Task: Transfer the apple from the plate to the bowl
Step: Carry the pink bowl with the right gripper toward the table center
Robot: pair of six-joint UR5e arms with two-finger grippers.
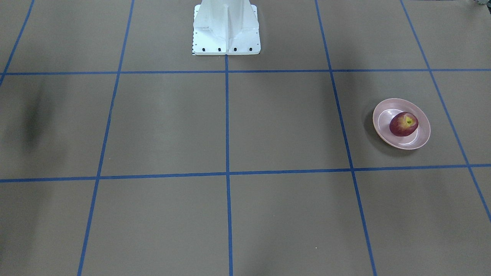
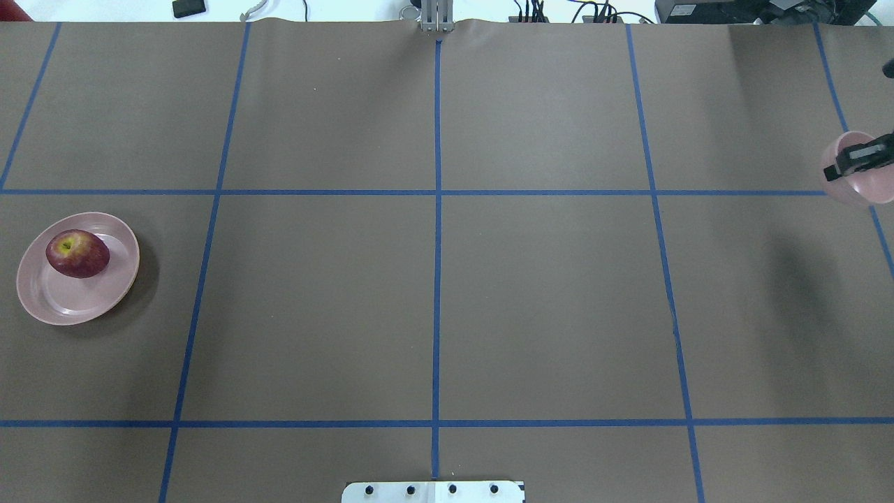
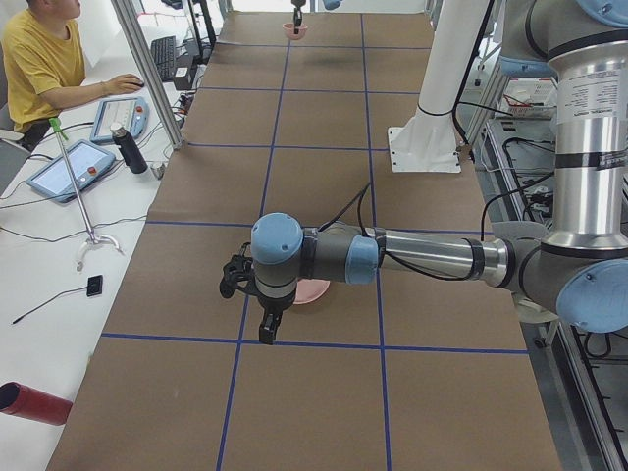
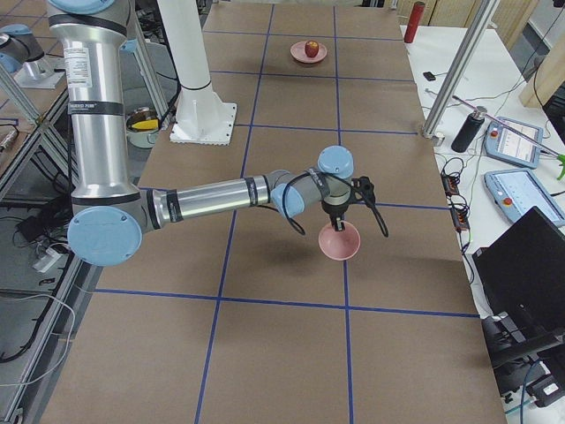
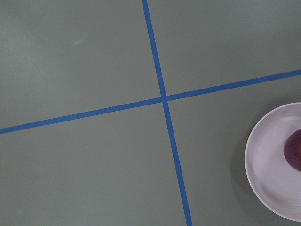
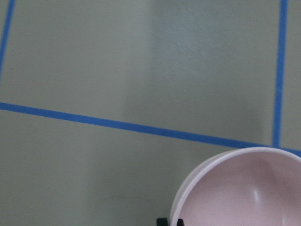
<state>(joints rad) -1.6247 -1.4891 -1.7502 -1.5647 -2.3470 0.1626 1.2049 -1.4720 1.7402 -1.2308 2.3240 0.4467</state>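
Mostly bare brown table point(image 2: 545, 293) w/ a grid of blue tape lines point(image 2: 437, 279). The white base mount point(image 1: 226, 30) sits at the robot's edge, mid-table. Off the table on the operators' side: a person in a yellow shirt point(image 3: 39, 59), tablets point(image 3: 69, 167), a black bottle point(image 3: 130, 149), a red cylinder point(image 3: 34, 404) and a laptop point(image 4: 521, 274). Nothing lies on the table between the two dishes.

The apple point(image 2: 77, 253) is at the robot's far left, on the plate point(image 2: 77, 307), well apart from the R gripper point(image 2: 838, 168) at the far right edge of the overhead view. The L gripper point(image 3: 266, 332) hangs near the plate, fingers pointing down. In the left side view its forearm covers most of the plate, only a pink sliver showing. It shows in that side view alone, so can't tell if it is parted or closed. The left wrist view catches the plate and a slice of apple at its right edge, no fingers in shot.

The R gripper is clamped on the rim of the bowl point(image 2: 855, 188). In the right side view the bowl hangs tilted from the fingers and looks clear of the table. The right wrist view shows one black fingertip point(image 6: 162, 221) at the rim.

Contents: the plate holds the apple, which sits off-centre toward the far rim in the overhead view, stem dimple w/ yellow patch up. What shows of the bowl's inside is plain pink, no apple in it
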